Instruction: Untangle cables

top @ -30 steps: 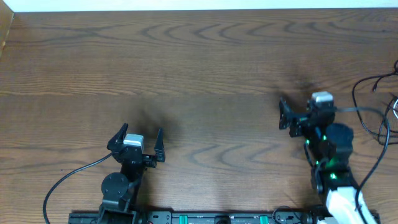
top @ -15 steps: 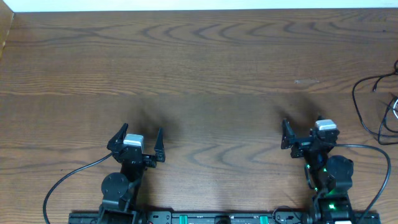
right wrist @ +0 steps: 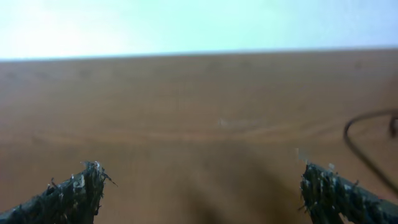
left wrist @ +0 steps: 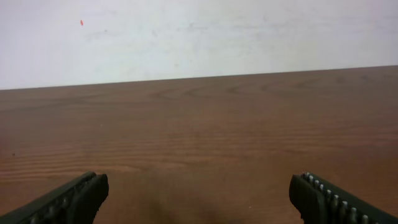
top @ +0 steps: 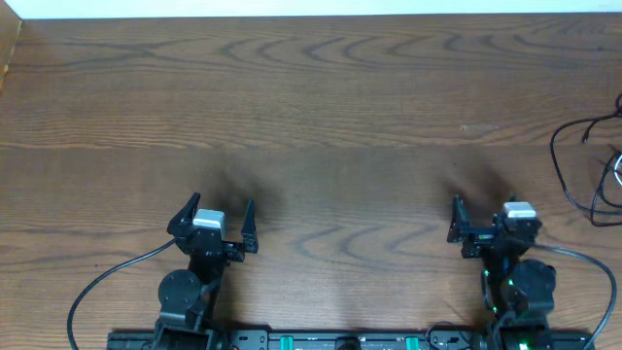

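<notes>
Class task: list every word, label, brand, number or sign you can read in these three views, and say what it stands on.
None: no readable text in any view.
The table, cables and wall bear no lettering.
The red speck on the wall is no character.

Top-down overview, plus two low wrist views facing forward.

The overhead camera looks straight down on the wooden table (top: 321,117) from far enough to take in both arms, with their bases along its lower edge and the table's far edge at the top. The left wrist camera sits low behind the left gripper (left wrist: 199,190), close to the tabletop. It faces forward across the boards to a white wall (left wrist: 199,37), and its fingers (left wrist: 71,199) frame the lower corners. The right wrist camera, behind the right gripper (right wrist: 199,186), looks the same way but is blurred. Each wrist view covers wood that the overhead view shows ahead of its arm. The right wrist and overhead views share a black cable (right wrist: 347,135) loop at the right edge.
</notes>
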Controlling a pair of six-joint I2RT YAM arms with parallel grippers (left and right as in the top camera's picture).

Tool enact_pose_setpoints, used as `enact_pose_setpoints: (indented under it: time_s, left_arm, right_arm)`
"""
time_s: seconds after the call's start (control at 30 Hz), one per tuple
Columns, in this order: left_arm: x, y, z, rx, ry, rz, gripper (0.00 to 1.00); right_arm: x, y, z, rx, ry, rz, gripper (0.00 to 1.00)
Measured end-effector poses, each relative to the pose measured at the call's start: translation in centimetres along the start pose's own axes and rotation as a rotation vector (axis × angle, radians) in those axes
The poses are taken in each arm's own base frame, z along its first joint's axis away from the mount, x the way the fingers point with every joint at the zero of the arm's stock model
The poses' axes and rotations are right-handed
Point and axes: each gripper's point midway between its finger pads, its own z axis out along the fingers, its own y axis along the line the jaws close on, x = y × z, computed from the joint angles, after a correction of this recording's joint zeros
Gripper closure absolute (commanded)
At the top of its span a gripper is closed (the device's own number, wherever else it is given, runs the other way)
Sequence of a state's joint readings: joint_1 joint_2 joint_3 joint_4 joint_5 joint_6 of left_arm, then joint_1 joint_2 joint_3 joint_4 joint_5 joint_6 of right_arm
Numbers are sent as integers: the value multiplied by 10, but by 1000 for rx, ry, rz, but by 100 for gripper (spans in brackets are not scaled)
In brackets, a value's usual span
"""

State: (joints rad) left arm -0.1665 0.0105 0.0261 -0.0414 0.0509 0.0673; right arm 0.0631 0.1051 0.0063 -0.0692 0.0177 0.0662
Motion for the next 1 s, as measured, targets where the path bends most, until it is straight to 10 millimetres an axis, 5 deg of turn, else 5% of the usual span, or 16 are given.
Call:
enact_pose_setpoints:
  time_s: [0.17, 1.0]
  left_arm:
    - [0, 0, 0, 0, 0, 0, 3]
    - [0, 0, 0, 0, 0, 0, 3]
  right_arm:
    - [-21, 0, -7, 3, -96, -20, 1]
    - [-21, 0, -7, 5, -95, -28, 1]
